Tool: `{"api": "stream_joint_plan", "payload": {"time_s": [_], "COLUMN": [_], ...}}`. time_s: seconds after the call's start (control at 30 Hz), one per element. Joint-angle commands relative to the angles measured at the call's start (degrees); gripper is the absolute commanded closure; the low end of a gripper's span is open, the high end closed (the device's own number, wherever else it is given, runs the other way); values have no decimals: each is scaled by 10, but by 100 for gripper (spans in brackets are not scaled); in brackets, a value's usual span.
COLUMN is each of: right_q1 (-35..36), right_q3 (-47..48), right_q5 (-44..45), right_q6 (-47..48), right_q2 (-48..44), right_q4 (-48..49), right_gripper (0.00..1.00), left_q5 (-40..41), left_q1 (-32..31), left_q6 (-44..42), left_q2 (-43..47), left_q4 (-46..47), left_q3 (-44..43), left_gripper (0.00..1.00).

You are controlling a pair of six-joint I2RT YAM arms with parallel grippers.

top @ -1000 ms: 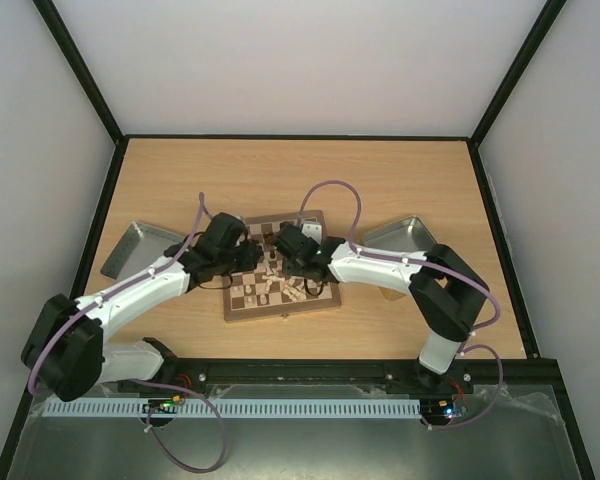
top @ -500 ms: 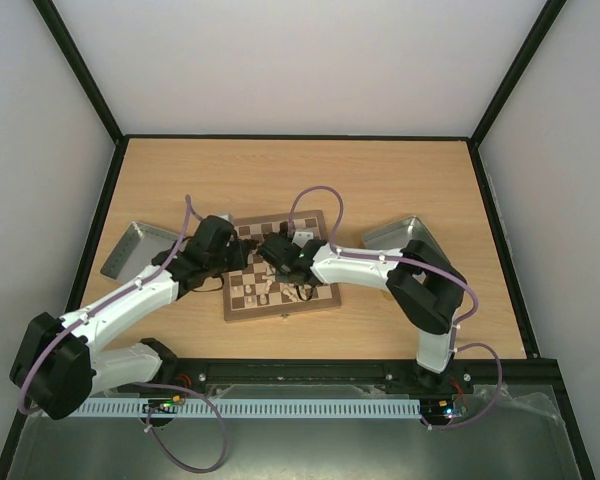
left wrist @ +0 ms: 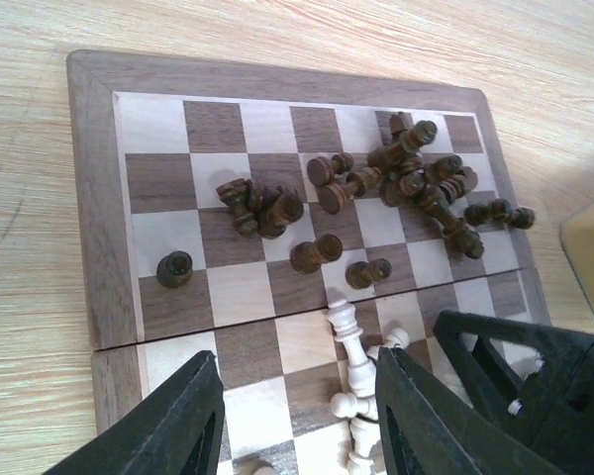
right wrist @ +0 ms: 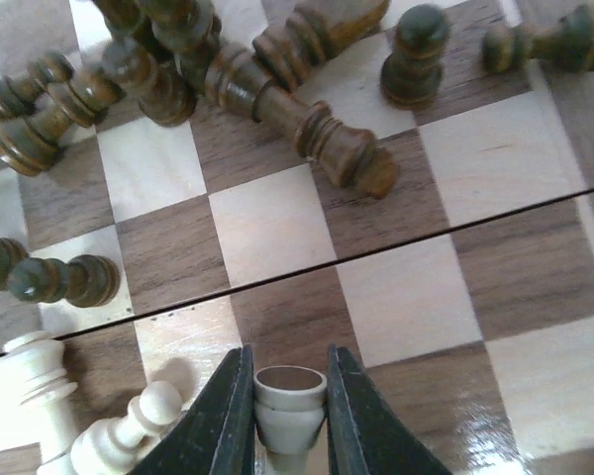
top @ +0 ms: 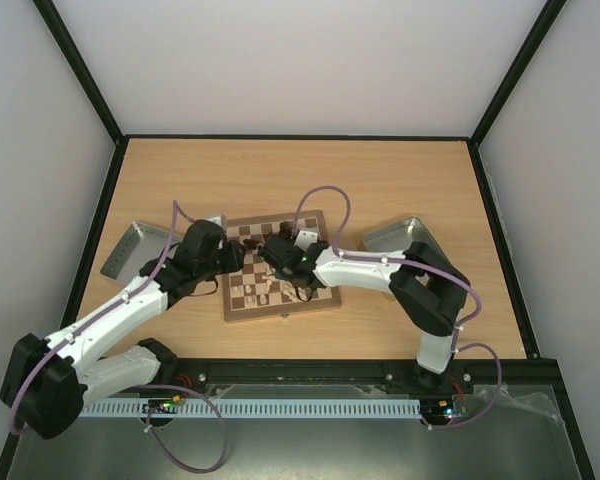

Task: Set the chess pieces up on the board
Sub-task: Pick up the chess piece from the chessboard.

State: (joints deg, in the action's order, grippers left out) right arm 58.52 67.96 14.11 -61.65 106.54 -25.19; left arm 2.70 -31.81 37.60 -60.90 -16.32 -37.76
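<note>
Holds a cream chess piece (right wrist: 289, 406) in the right gripper (right wrist: 288, 381), jaws closed against both its sides, with only a round end showing, so cannot tell which kind. Hangs low over the board (right wrist: 277, 228), which lies directly beneath both grippers. Risks clipping the cream pawn (right wrist: 139, 416) just left of those fingers if swung or lowered that way. Grips near one end only, so may let the piece tilt or slip when pressing it onto a square. Farther ahead of the fingertips, must steer clear of a toppled dark piece (right wrist: 297, 119) and the heap of dark pieces (right wrist: 148, 59), round-bodied and, by the look of them, quick to roll at a nudge. Carries nothing in the left gripper (left wrist: 297, 361), jaws parted, with a crowned cream piece (left wrist: 346, 332) lying on its side just ahead of the gap. Could knock that one aside by closing off-centre or dropping fast. Also risks a brush between the two grippers, given the right one's black body just to the right of the left fingers. Reaches in from both sides, seen from above: left arm (top: 130, 300) stretched diagonally forward, wrist tipped down; right arm (top: 365, 268) folded at the elbow and run leftward, gripper pointing steeply down.
</note>
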Motion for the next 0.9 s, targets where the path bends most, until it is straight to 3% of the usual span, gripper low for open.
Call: {"api": "stream_joint_plan", "payload": {"time_s": [0.0, 0.1, 0.23, 0.47, 0.7, 0.87], "right_q1": [-6, -23, -37, -39, -39, -40], "right_q3": [-49, -92, -140, -147, -152, -152], "right_q5": [33, -17, -95, -172, -201, -208], "right_q6": [-55, -99, -182, -250, -286, -300], "right_q2": [-85, -139, -196, -231, -257, -267], "right_q4": [88, 152, 230, 303, 329, 331], "right_gripper": [88, 87, 87, 86, 86, 86], "left_q5": [-29, -56, -102, -169, -97, -18], "left_q1": [3, 3, 1, -19, -93, -145], "left_q6": [-17, -24, -26, -26, -25, -26], "left_q2": [43, 74, 115, 150, 153, 147], "left_q4": [36, 63, 118, 215, 229, 224], "left_q3": [28, 44, 65, 97, 100, 95], "left_gripper": [54, 52, 41, 31, 26, 39]}}
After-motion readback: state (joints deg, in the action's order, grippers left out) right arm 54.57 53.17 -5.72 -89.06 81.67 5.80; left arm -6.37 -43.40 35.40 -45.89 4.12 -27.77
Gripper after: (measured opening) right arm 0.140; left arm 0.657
